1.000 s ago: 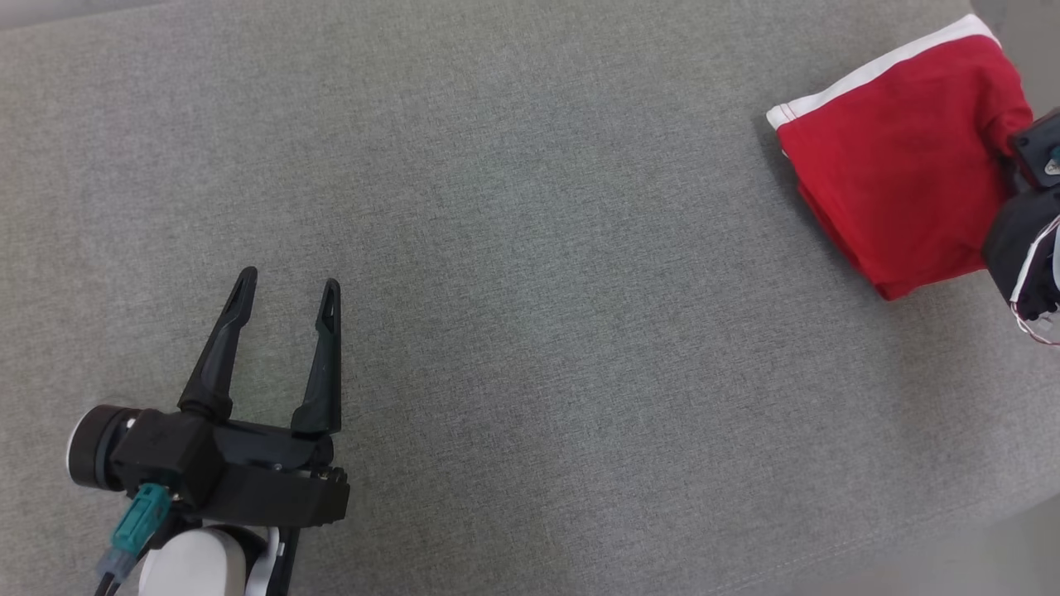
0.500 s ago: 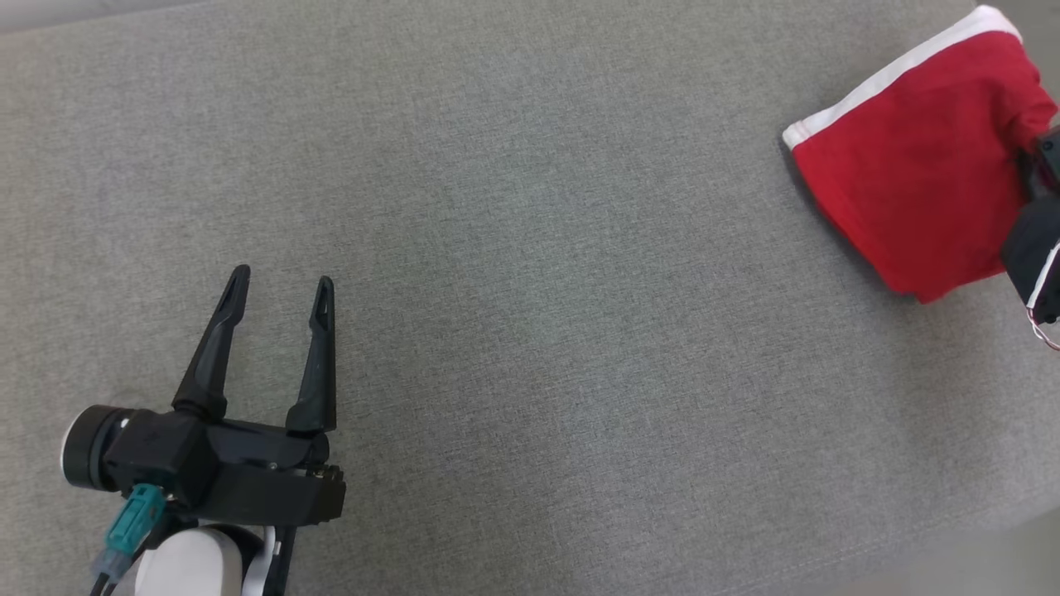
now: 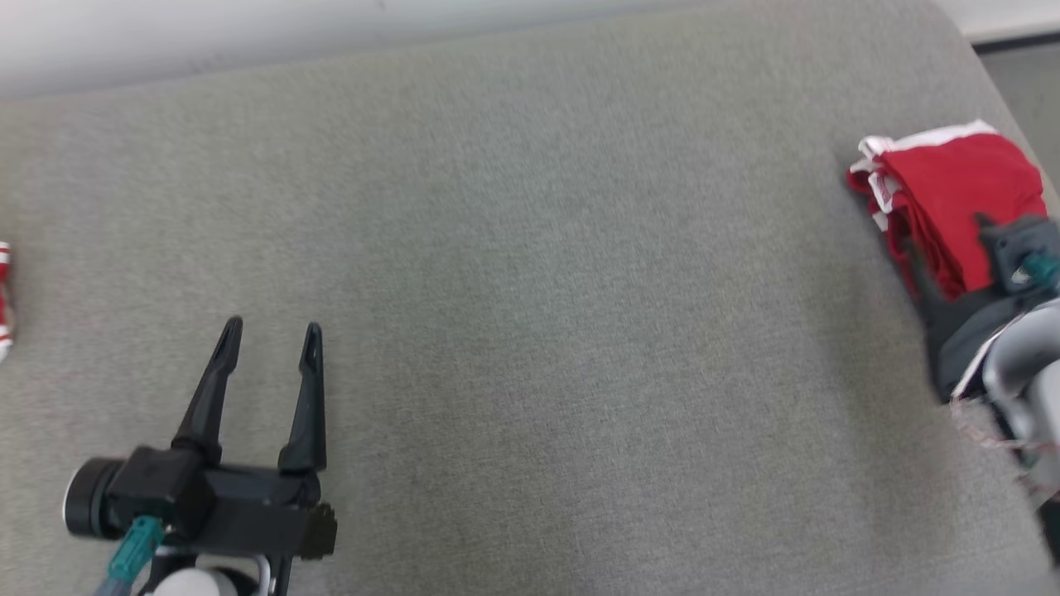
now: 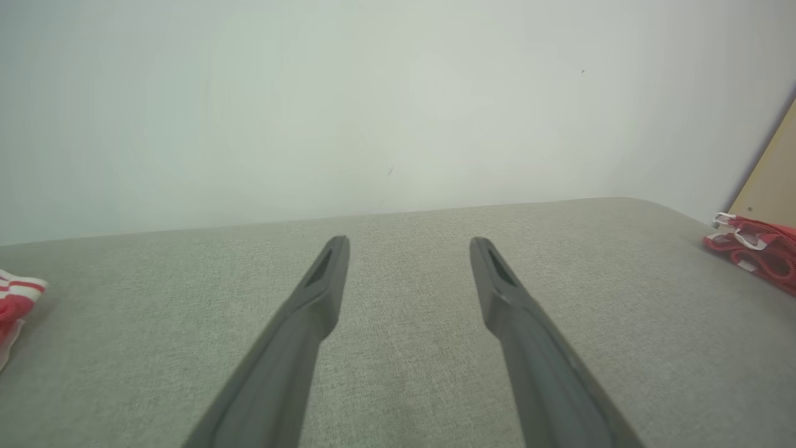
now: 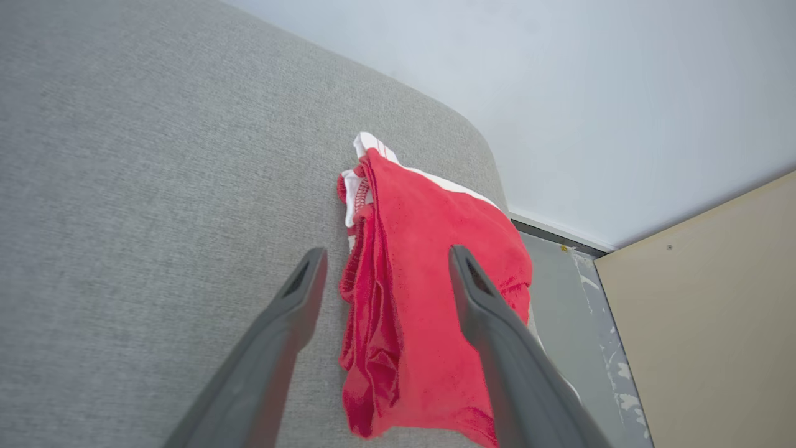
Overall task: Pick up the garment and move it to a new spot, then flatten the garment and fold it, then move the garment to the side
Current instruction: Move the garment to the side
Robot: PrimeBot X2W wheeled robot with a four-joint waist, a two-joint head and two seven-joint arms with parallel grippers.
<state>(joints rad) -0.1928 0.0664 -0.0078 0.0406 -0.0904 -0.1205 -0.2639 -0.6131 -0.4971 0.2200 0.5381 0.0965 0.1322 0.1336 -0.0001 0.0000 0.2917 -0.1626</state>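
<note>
The garment [image 5: 429,298], red with white trim, lies in a folded, somewhat bunched stack on the grey cushion [image 3: 530,290], at its right end near the far corner and close to the rounded edge. The right gripper [image 5: 387,255] hangs over it with its jaws wide apart, the left finger beside the stack and the right one over the red cloth in the right wrist view, and it grips nothing; whether a fingertip touches the cloth I cannot tell. The left gripper [image 3: 272,327] is also wide open and holds nothing, low over bare cushion at the near left, well apart from the garment. Judging from a folded stack lying at the side with no grip on it, the last step, moving the garment aside, looks finished or very nearly so. The next move probably calls for the right arm to lift straight off and back away, fingers kept spread so that they do not snag a fold or drag the stack toward the cushion's edge, where it could slide off. A second cloth [image 3: 4,298], red with white stripes, sits at the far left edge of the cushion and looks to be no part of this step. No brand, label or writing can be read: the garment shows only its white band and stitching, and the wall and the tan board [image 5: 715,323] are blank.
</note>
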